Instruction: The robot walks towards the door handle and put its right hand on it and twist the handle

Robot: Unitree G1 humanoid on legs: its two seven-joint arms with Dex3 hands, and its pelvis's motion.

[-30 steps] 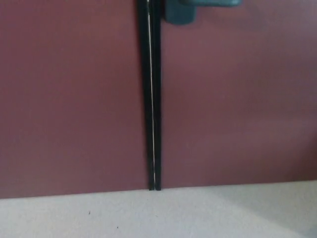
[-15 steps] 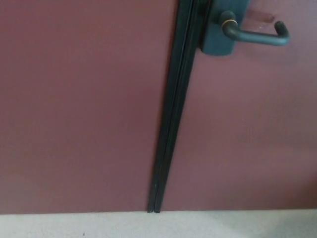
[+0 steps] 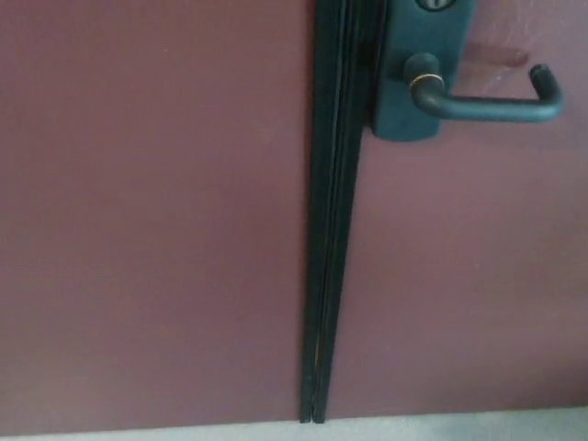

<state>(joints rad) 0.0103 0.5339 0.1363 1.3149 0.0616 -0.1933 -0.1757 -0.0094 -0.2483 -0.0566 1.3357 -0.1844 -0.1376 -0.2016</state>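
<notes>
- Door handle (image 3: 487, 106) sits up at about 1 o'clock in the head view, near the top edge.
- It is a dark bar lying flat. It sticks out toward 3 o'clock and bends back at its far tip.
- The bar grows out of a dark plate (image 3: 418, 101) on the reddish door (image 3: 459, 276).
- Just beside the plate, toward 9 o'clock, a black gap (image 3: 326, 230) runs from 12 o'clock down to 6 o'clock. Another reddish panel (image 3: 147, 220) lies on the far side of it.
- A thin strip of pale floor (image 3: 459, 427) shows at 6 o'clock.
- No hand shows at all, so I cannot tell if the right hand or the left hand is wide or closed.
- I think the robot is at the walking-up part. The reach has not begun.
- To do it well, the right hand should come in from 3 o'clock with its fingers wide.
- It should land on the middle of the bar, not on the bent tip, where it could slip off.
- Then it should wrap the bar and push the free end down toward 6 o'clock.
</notes>
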